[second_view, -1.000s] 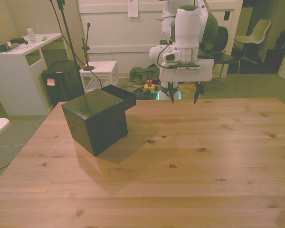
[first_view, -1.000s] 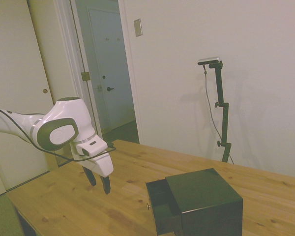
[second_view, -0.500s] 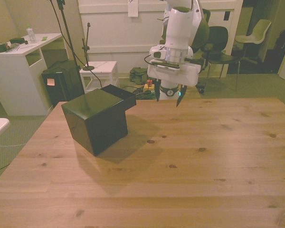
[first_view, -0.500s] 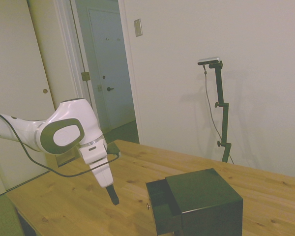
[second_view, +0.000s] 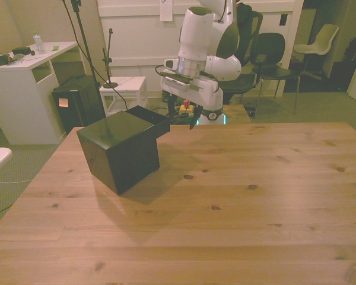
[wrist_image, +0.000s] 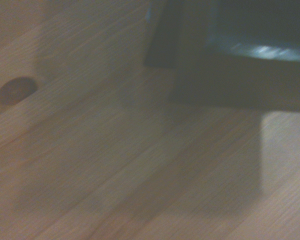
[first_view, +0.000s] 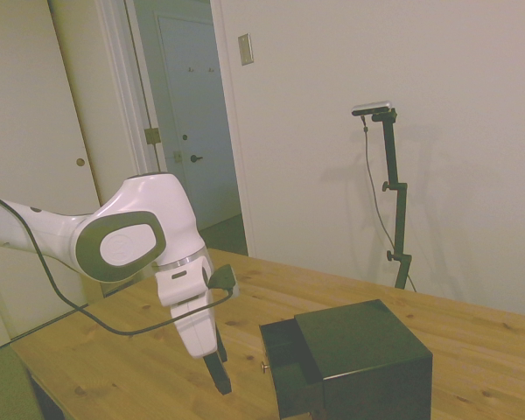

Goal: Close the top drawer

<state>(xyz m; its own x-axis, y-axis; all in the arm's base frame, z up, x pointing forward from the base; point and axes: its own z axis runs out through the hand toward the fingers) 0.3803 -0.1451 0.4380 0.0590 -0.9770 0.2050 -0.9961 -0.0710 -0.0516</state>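
Observation:
The small black cabinet (first_view: pixel 360 359) (second_view: pixel 120 151) stands on the wooden table (second_view: pixel 237 202). Its top drawer (first_view: pixel 280 343) (second_view: pixel 152 119) is pulled partway out, and a tiny pale knob (first_view: pixel 264 367) shows on its front. My gripper (first_view: pixel 217 374) (second_view: pixel 181 120) points down, just in front of the drawer's face and a short gap from it. The fingers stand open with nothing between them. In the blurred wrist view the dark drawer (wrist_image: pixel 240 55) fills one corner above the wood.
Behind the table, on the front view's left, stand a white desk (second_view: pixel 21 74), a black bin (second_view: pixel 77 102) and a small white side table (second_view: pixel 126 86). Chairs (second_view: pixel 320 38) stand at the back right. The table's top lies below the gripper in the side view.
The arm has swung from the table's middle toward the cabinet, and the wrist has turned. The gripper has kept its height and now sits just in front of the drawer. The drawer has not moved.

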